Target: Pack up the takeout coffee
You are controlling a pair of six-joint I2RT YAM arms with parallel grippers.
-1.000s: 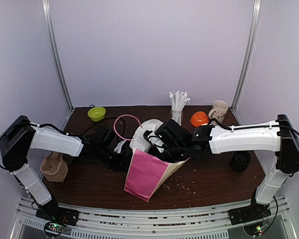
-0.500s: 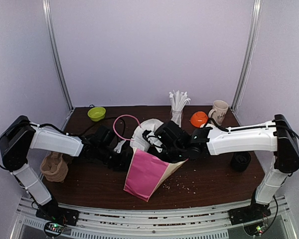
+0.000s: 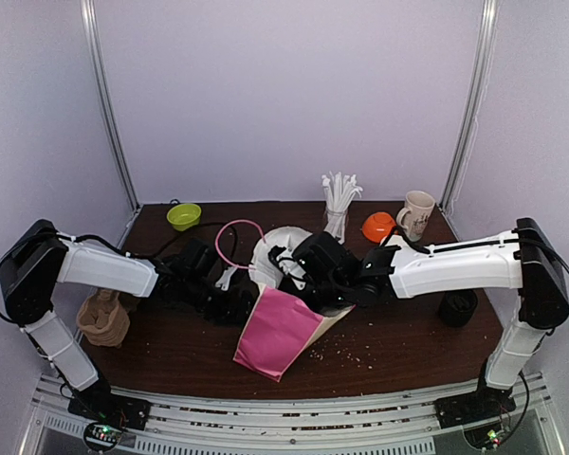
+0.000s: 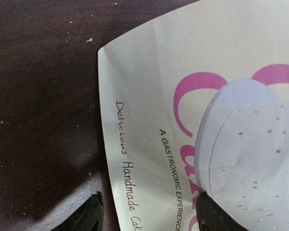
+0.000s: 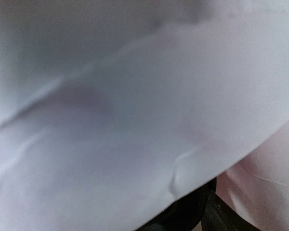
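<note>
Nearest us in the overhead view, at lower centre, the pink paper bag [image 3: 277, 334] with a cream side panel leans on the dark brown wooden table [image 3: 398, 355], its mouth turned up and away from us. Just behind it the arms meet. The left gripper [image 3: 232, 303] is at the bag's left edge, and the right gripper [image 3: 302, 268] is at its mouth, against a crumpled white sheet [image 3: 283, 239] and a pink loop handle [image 3: 237, 242]. We cannot find the takeout coffee in any view. It may be hidden in the bag or behind the arms, and the squat dark round object [image 3: 457, 306] at mid right is too small to name. At mid left sits a brown moulded-paper lump [image 3: 102, 318]. Along the far edge stand a lime-green bowl [image 3: 184, 216], a clear glass of white stirrers [image 3: 339, 204], an orange bowl [image 3: 379, 227] and a cream ceramic mug [image 3: 418, 210]. We judge such a paper cup to be light but thin-walled: it would crush under a hard squeeze, its lid could pop off, and it would spill if tilted, so we would hold it around the wall below the rim and keep it upright. The left wrist view adds what the overhead hides. Its fingertips [image 4: 85, 215] are spread wide at the bottom of the frame with nothing visibly pinched, over the cream panel's lettering and a pale speckled disc [image 4: 250, 154]. The right wrist view is filled with white material, so we cannot tell how its jaws stand.
</note>
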